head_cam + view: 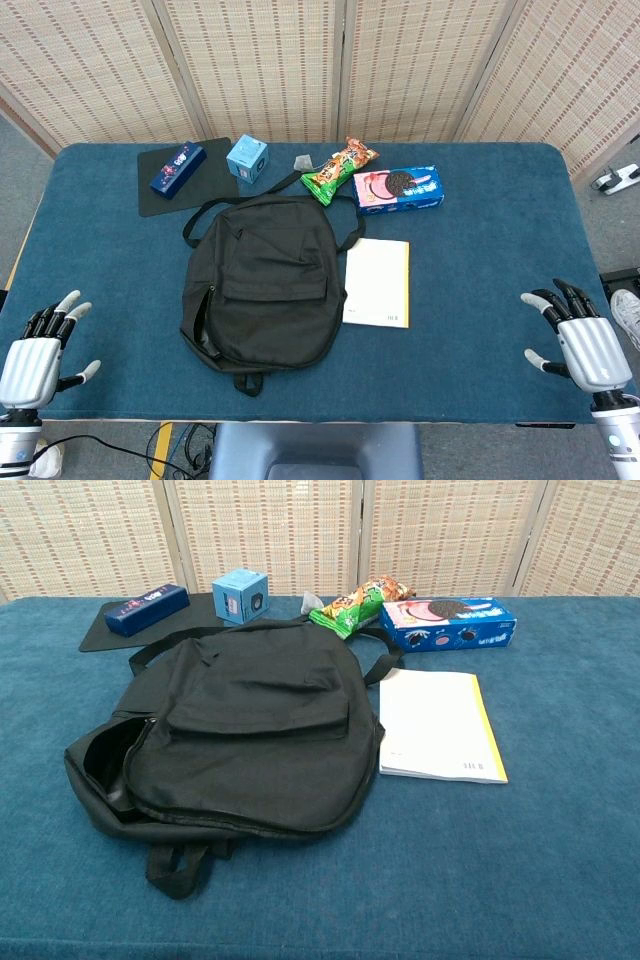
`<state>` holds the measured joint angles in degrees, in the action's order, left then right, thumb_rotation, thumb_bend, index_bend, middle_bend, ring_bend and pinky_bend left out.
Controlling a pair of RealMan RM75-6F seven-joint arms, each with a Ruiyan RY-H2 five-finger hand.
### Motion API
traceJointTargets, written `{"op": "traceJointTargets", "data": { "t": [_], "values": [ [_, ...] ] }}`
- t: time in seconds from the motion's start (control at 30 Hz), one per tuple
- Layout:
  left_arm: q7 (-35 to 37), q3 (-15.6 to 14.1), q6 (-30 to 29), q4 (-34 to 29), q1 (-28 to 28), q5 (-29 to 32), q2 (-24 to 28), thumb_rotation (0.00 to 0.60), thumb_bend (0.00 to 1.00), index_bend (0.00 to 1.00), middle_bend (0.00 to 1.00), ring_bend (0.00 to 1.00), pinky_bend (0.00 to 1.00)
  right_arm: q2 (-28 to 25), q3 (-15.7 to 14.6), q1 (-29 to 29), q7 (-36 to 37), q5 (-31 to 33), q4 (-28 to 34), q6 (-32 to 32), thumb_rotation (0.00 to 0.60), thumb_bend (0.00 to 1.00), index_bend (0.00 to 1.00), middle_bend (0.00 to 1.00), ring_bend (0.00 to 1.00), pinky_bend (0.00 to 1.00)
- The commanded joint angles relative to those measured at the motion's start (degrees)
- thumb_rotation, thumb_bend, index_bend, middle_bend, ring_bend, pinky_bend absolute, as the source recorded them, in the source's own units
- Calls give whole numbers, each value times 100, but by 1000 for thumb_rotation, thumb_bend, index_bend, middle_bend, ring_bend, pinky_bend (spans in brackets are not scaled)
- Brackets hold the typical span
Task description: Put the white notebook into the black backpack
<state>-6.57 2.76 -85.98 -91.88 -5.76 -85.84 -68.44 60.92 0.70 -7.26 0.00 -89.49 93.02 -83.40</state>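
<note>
The black backpack (262, 280) (235, 735) lies flat in the middle of the blue table, its main zip gaping open along its left side. The white notebook (377, 282) (437, 724), with a yellow edge, lies flat just right of the backpack, close beside it. My left hand (38, 355) hovers at the table's near left corner, fingers spread and holding nothing. My right hand (580, 340) hovers at the near right corner, fingers apart and empty. Both hands are far from the notebook. The chest view shows neither hand.
Along the far side lie a black mat (185, 175) with a dark blue box (178, 167) on it, a light blue cube box (247, 158), a snack bag (339, 170) and a blue cookie box (398, 189). A woven screen stands behind the table.
</note>
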Motion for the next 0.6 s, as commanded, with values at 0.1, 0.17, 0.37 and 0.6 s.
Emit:
{"op": "traceJointTargets", "data": {
  "t": [0.1, 0.17, 0.37, 0.6],
  "values": [
    [21, -9, -23, 9, 15, -15, 1, 600, 162, 209, 106, 125, 138, 47, 33, -22, -35, -62, -35, -19, 600, 98, 236, 223, 60, 97],
    [46, -10, -58, 24, 28, -33, -16, 600, 162, 209, 106, 125, 138, 43, 49, -20, -56, -58, -25, -29, 600, 98, 236, 223, 60, 97],
    [45, -18, -82, 34, 48, -40, -29, 600, 161, 209, 106, 125, 138, 47, 90, -56, -54, -83, -39, -13, 600, 99, 235, 223, 60, 97],
    [42, -28, -39, 27, 49, -9, -32, 600, 162, 210, 106, 125, 138, 127, 135, -162, -85, -60, -98, 144, 600, 99, 235, 223, 60, 97]
  ]
}}
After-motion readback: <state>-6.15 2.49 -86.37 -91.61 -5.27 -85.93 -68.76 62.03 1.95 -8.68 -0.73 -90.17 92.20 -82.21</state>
